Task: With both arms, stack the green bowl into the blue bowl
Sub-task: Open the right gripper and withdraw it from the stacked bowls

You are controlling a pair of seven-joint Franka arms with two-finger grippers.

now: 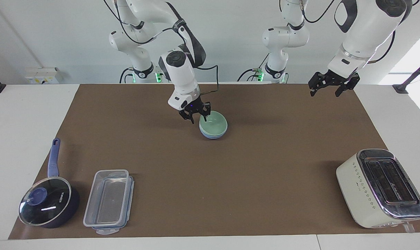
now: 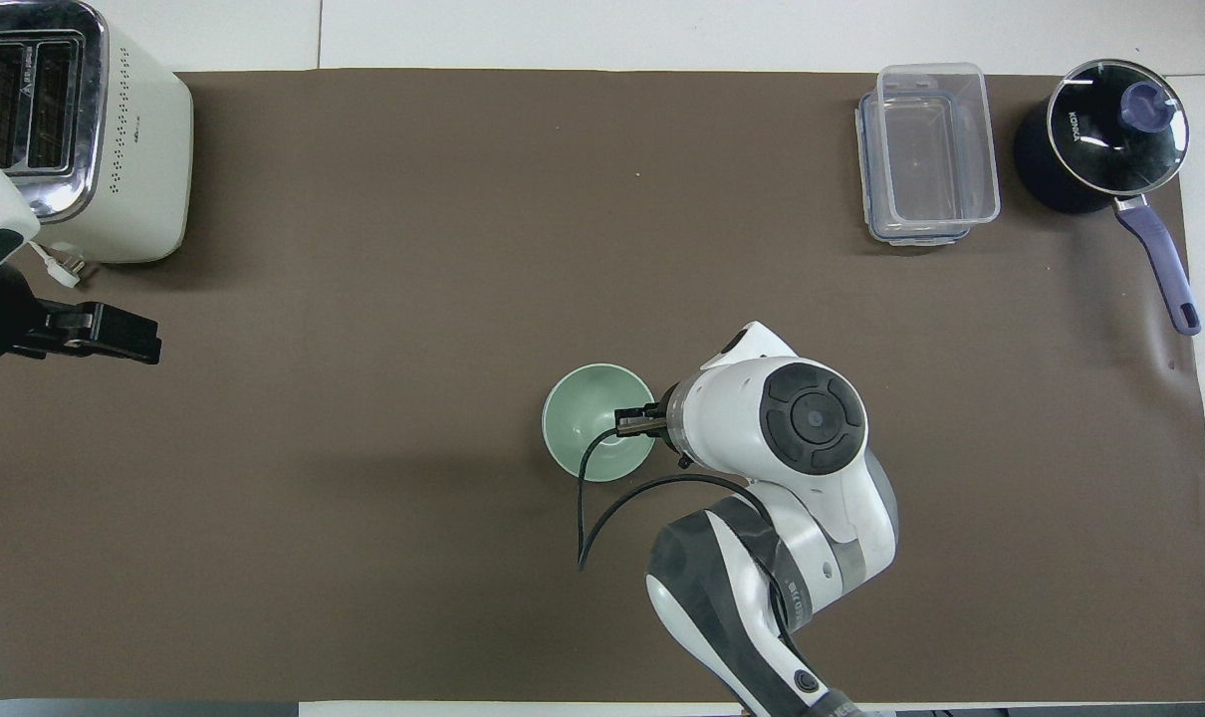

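Surface (image 1: pixel 265 194): brown mat carrying everything.

Green bowl (image 1: pixel 213 124) nested in blue bowl (image 1: pixel 210 136), mid-surface. Judged light, rigid, smooth, likely slippery and breakable. Best hold: pinch thin rim, one finger inside.

Right end effector (image 1: pixel 195 113): fingers spread, straddling green bowl's rim, gripping nothing.

Left end effector (image 1: pixel 332 85): fingers apart, empty, raised over left arm's end of surface, waiting.

Saucepan (image 2: pixel 1100 139) lid reads "KONKA". Toaster (image 1: pixel 380 187): small mark, unreadable.
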